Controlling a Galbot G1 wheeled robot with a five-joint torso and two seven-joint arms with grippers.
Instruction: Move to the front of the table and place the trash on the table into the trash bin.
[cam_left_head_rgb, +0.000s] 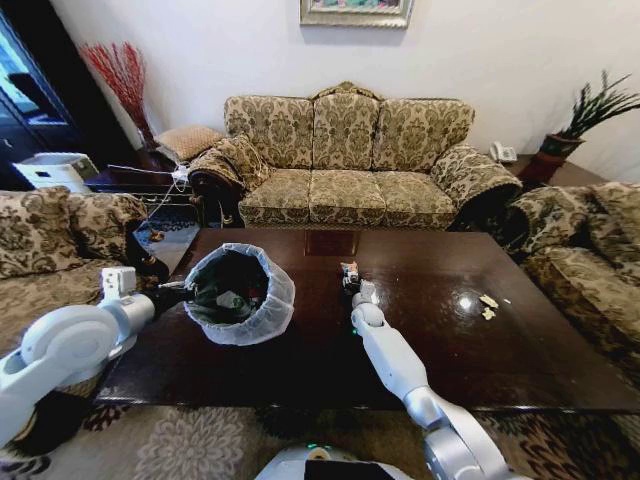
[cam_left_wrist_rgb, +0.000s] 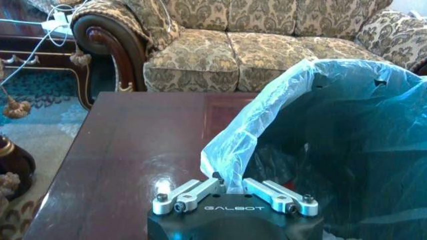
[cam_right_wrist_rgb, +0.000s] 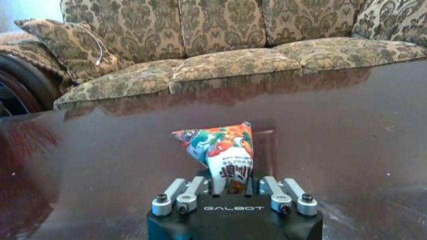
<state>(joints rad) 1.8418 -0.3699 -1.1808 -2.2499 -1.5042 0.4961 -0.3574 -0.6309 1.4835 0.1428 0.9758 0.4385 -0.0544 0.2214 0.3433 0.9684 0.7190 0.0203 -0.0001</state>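
My left gripper (cam_left_wrist_rgb: 230, 187) is clamped on the bag-lined rim of the trash bin (cam_left_head_rgb: 240, 293), which stands on the table (cam_left_head_rgb: 420, 340) towards its left end. My right gripper (cam_right_wrist_rgb: 232, 186) is out over the middle of the table, pinched on a colourful wrapper (cam_right_wrist_rgb: 223, 150) that sticks up between the fingers. Two yellowish scraps (cam_left_head_rgb: 488, 306) lie near the right edge. Beyond the far edge stands a patterned sofa (cam_left_head_rgb: 345, 160).
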